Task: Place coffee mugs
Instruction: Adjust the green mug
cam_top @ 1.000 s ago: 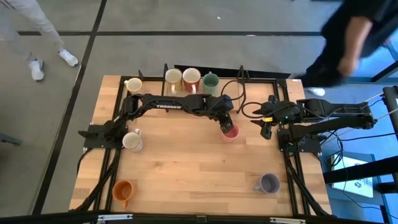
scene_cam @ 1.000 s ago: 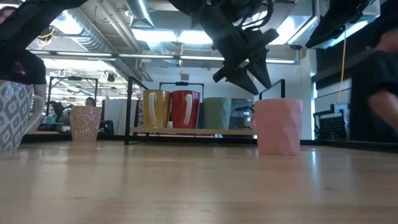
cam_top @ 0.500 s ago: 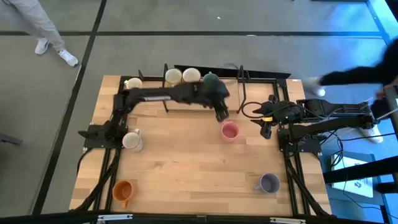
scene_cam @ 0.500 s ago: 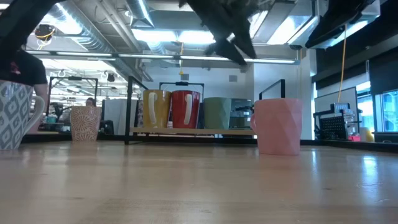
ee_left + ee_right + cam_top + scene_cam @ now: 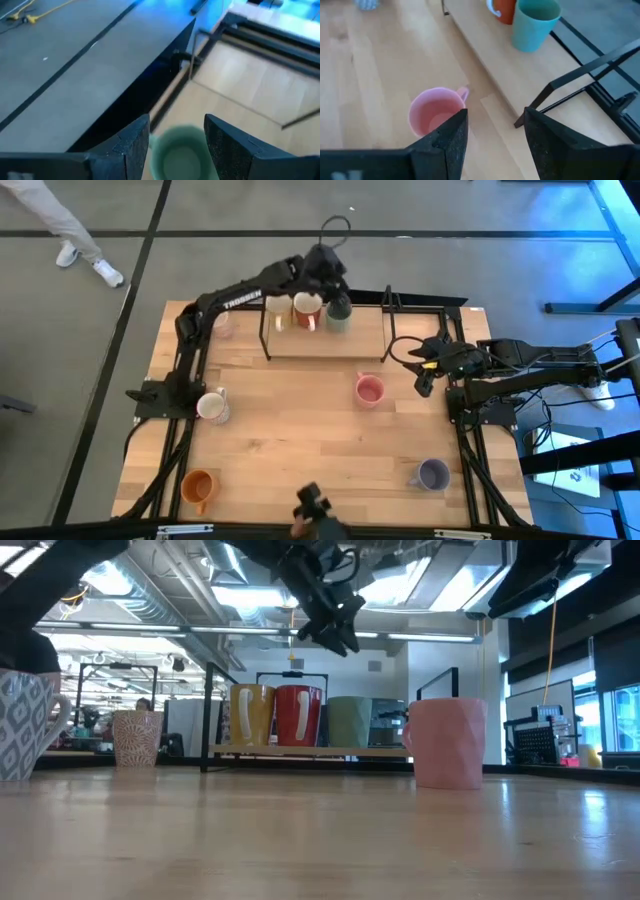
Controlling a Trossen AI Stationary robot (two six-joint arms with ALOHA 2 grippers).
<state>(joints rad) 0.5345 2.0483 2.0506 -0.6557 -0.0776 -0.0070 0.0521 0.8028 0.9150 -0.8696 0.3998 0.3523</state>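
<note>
Three mugs stand in a row on a raised shelf at the far edge: yellow-cream, red and green. My left gripper hangs open, high above the green mug, which shows between its fingers without being touched. The pink mug stands upright mid-table, its handle toward the far side. My right gripper waits open just to its right, and its wrist view shows the pink mug. Other mugs stand on the table: pale, white patterned, orange, purple-grey.
The shelf's black metal frame and upright posts stand along the far edge. A dark object shows at the near edge. Bare wood lies between the pink mug and the near mugs. A person's legs are beyond the table.
My left gripper has risen from the pink mug at mid-table and swung toward the far edge, ending high above the green mug on the shelf. The pink mug has stayed standing where it was. A person beyond the far right corner has left the view.
</note>
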